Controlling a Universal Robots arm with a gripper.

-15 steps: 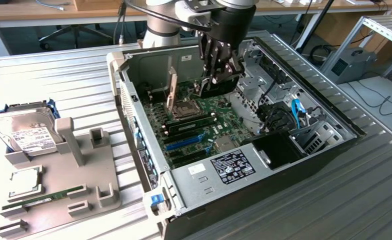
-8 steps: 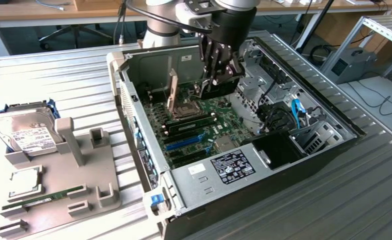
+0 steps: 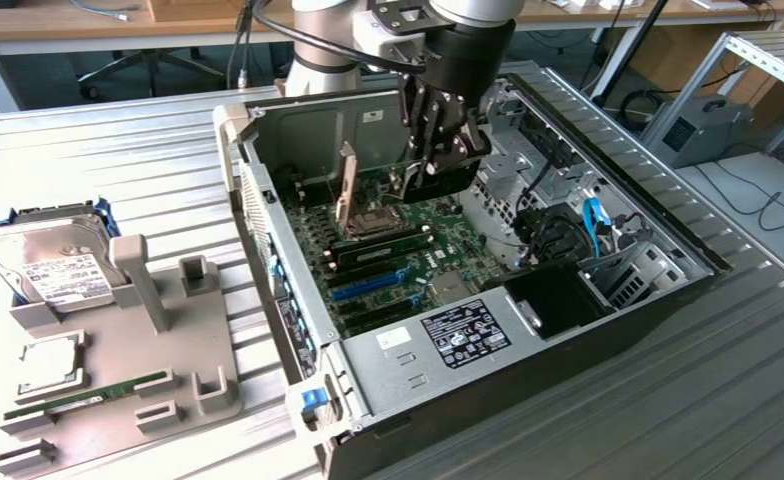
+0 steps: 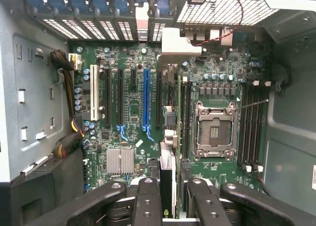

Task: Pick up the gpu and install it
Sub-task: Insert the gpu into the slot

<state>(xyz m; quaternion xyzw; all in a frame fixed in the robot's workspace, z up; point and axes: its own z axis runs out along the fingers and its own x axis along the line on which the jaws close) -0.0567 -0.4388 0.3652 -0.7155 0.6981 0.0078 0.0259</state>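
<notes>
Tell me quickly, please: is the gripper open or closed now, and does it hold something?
Gripper: closed on the gpu, held edge-on above the motherboard.

Colours and patterns, open PC case on the ribbed bench

We see a green motherboard (image 4: 133,112) with one blue slot (image 4: 146,100), one white slot (image 4: 94,98) and black slots beside them; we note blue clips along the case's rear edge (image 4: 74,1) and a white mesh grille (image 4: 222,11). Case (image 3: 285,130) is grey inside, black outside. Gripper (image 3: 435,165) is black, gripper fingers (image 4: 147,201) black too, holding a dark card with a pale metal end, the gpu (image 3: 348,185). Silver CPU socket frame (image 4: 216,132). Bench (image 3: 125,150) is pale grey, striped by ridges. Hard drive (image 3: 52,265) is silver with a white label; holder tray (image 3: 165,340) is beige; memory stick (image 3: 92,395) is green.
</notes>
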